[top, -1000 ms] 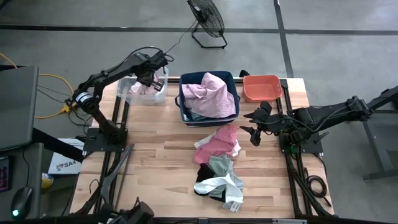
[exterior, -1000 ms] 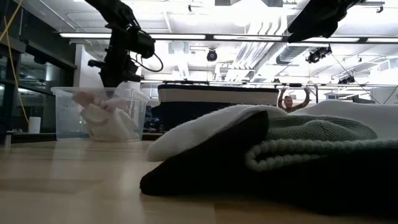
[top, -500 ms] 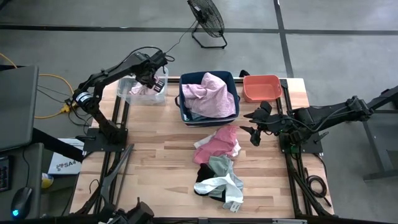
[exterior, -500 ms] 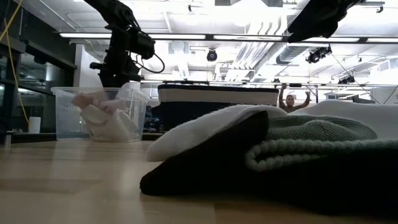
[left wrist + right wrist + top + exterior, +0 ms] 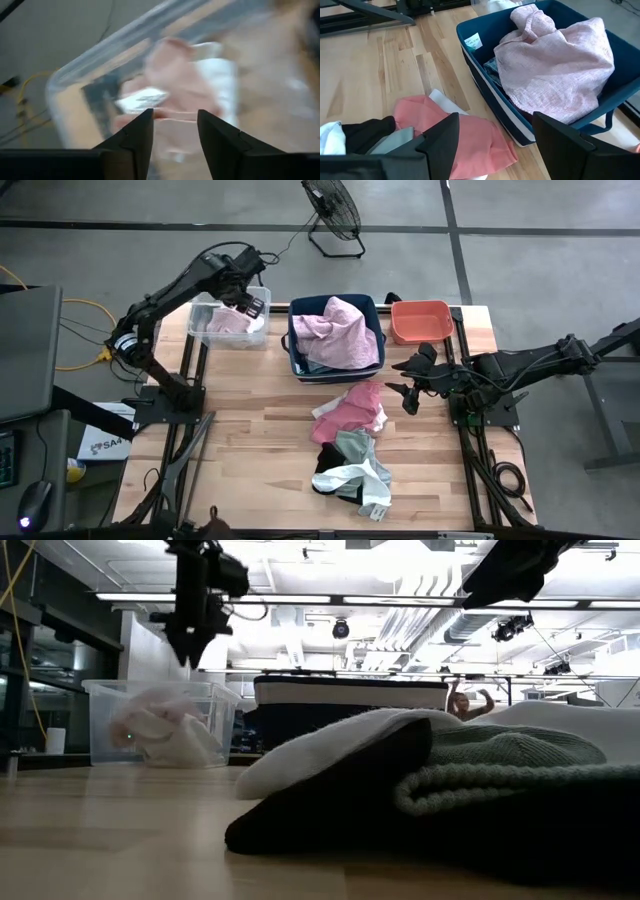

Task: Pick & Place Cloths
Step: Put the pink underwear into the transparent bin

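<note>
While above the clear bin [image 5: 205, 332] | left claw [image 5: 174, 131] parted, empty | right claw [image 5: 492, 136] wide apart, empty

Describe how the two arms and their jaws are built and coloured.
Both arms are dark, near-black, jointed links on black bases bolted to the table's edges. The left arm carries looping black cables and a silvery-white collar near its base. Each gripper, left gripper and right gripper, ends in two flat, angular black jaws.

Two dark jointed arms, left arm [image 5: 165, 300] with looped black cable and a white-marked lower joint, right arm [image 5: 520, 365] matte black, flat dark tapered fingers [image 5: 440, 137].
</note>
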### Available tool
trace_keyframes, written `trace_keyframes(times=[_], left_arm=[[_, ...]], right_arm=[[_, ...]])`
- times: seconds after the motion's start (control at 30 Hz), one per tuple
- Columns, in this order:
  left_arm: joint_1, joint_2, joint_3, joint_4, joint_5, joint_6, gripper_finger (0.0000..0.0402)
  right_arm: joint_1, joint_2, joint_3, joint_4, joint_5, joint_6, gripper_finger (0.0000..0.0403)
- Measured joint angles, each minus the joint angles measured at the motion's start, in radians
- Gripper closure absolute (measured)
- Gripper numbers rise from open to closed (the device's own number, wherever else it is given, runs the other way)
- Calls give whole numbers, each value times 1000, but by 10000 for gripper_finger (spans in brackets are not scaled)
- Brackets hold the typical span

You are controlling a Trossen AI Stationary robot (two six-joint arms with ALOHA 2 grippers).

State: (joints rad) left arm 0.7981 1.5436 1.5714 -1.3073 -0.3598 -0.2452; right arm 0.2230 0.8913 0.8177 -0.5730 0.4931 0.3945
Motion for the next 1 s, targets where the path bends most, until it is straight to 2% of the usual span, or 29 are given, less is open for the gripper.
trace_keyframes(times=[0.23, 0.5, 0.63, 0.8, 1.0], left_arm=[[-95, -120, 20, 7, 40, 26, 269], [-302, -216, 20, 5, 41, -27, 277], [-417, -234, 20, 5, 20, -75, 277], [-543, -233, 19, -3, -76, -153, 278], [-628, -233, 19, -1, -107, -194, 278]], right_arm=[[0, 0, 0, -7, -29, -3, 160], [0, 60, -10, 9, -18, 84, 160], [0, 140, -82, 76, -25, 179, 160], [28, 244, -185, 180, -25, 328, 160], [82, 342, -261, 400, 23, 351, 160]])
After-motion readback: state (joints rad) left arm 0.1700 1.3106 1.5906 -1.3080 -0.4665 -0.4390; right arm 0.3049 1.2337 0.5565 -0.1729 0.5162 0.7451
